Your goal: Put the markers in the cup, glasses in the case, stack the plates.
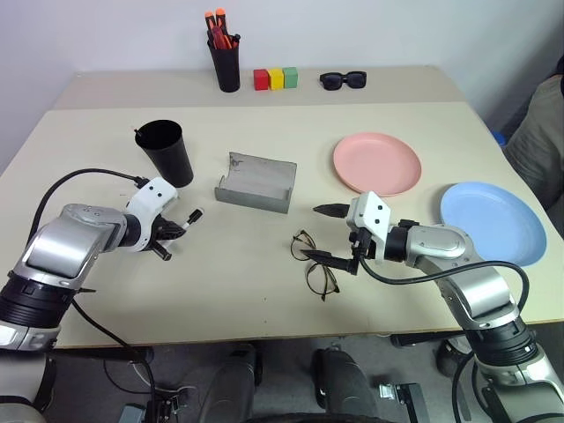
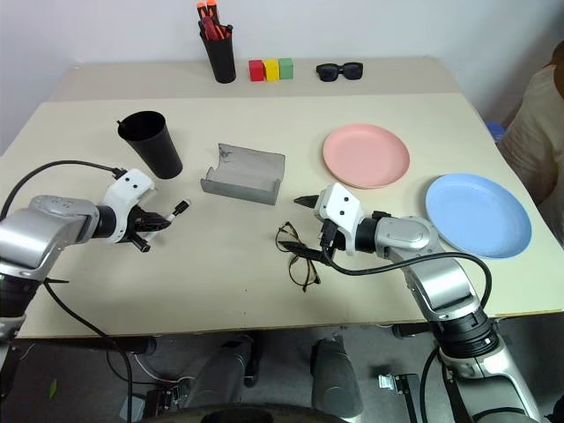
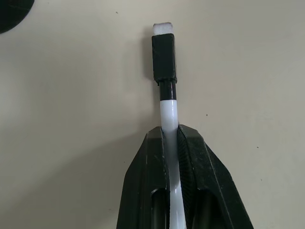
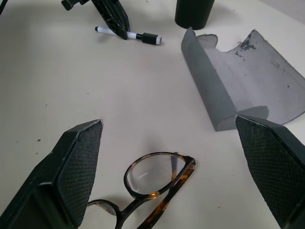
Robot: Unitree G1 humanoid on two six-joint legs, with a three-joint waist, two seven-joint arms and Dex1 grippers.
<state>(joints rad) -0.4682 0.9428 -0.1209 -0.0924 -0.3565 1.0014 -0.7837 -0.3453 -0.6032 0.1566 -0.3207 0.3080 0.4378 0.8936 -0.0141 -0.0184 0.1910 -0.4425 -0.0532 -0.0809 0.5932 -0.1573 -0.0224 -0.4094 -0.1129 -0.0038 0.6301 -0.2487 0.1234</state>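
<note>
Left hand [image 3: 172, 157] pinching white marker [image 3: 168, 112] by its barrel, black cap sticking out past the fingertips, marker lying low on the table [image 1: 256, 291] just in front of the black cup [image 1: 165, 152]. Right hand [image 4: 176, 162] spread wide, hovering over the glasses [image 4: 152, 183], one finger [image 4: 76, 171] on either side, not touching. Glasses lying on table just in front of the grey case [image 1: 256, 181], lid standing open. Pink plate [image 1: 376, 163] and blue plate [image 1: 493, 220] sitting apart, unstacked, on the right.
</note>
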